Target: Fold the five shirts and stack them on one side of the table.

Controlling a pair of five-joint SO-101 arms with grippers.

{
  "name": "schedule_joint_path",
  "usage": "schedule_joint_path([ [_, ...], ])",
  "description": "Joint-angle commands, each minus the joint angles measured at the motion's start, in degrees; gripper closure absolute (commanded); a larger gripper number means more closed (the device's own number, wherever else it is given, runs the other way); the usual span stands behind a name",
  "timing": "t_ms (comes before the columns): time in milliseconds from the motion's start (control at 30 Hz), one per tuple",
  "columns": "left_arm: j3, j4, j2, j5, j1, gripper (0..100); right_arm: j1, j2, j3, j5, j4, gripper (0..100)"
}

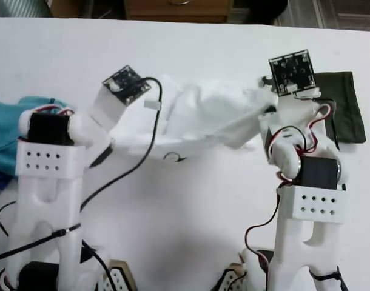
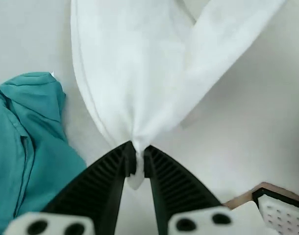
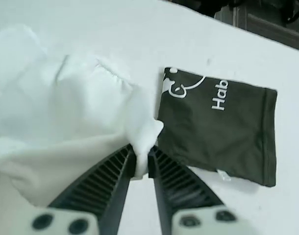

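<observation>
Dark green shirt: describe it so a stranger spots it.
Start at the white table, on the side of the right pincer. Beside the white shirt it grips lies the dark green shirt. It alone is folded into a flat rectangle.

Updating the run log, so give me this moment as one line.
left gripper: shut on white shirt | right gripper: shut on white shirt | dark green shirt: folded, lying flat | teal shirt: unfolded, rumpled
</observation>
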Motion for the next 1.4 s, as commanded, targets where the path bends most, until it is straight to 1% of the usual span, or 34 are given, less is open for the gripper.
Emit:
schedule_joint_path([
  [0,-0.13,1.49,-2.64,-0.09,-1.58,97,0.48,-0.31,-2.64,0.09,6.02,97.9],
  [67,1.36,0.26,-3.16,-0.26,-3.08,97,0.57,-0.40,-2.99,0.18,8.40,97.9],
  [167,0.13,-0.88,-4.40,0.00,-5.01,97,0.57,-1.36,-5.19,0.18,8.13,97.9],
  [367,-7.34,-1.14,-10.20,0.00,-7.30,97,0.22,-5.93,-8.35,-0.44,-2.51,97.9],
  [433,-8.13,-2.46,-12.48,0.00,-7.91,97,0.22,-6.81,-8.53,-0.44,-4.70,97.9],
  [533,-7.96,-5.01,-15.91,0.09,-9.23,97,0.22,-8.31,-8.62,-0.44,-6.46,97.9],
  [600,-7.87,-6.24,-17.76,1.41,-9.85,97,0.13,-9.27,-8.62,-0.44,-6.81,97.9],
  [700,-7.52,-6.24,-18.55,2.64,-9.85,97,-2.24,-9.19,-7.12,-0.44,-4.97,97.9],
  [800,-2.15,-7.38,-18.02,2.55,-9.85,97,-6.37,-7.96,-1.49,-0.97,-2.68,97.9],
  [867,4.44,-10.11,-17.76,2.29,-10.02,97,-8.48,-7.25,4.31,-4.40,-3.21,97.9],
  [933,12.00,-14.33,-17.67,2.29,-10.02,97,-10.95,-6.02,10.99,-7.38,-6.29,97.9],
  [1033,23.78,-23.03,-17.58,2.29,-10.02,97,-14.90,-2.86,20.66,-10.46,-11.38,97.9],
  [1133,33.98,-31.74,-17.58,2.29,-10.11,97,-18.07,1.45,26.81,-10.81,-14.37,97.9],
  [1233,41.45,-38.68,-17.49,2.29,-10.11,97,-19.12,6.20,28.22,-10.64,-14.90,97.8],
  [1367,47.25,-45.54,-17.05,2.29,-10.11,97,-19.65,13.67,27.16,-6.51,-15.60,97.8],
])
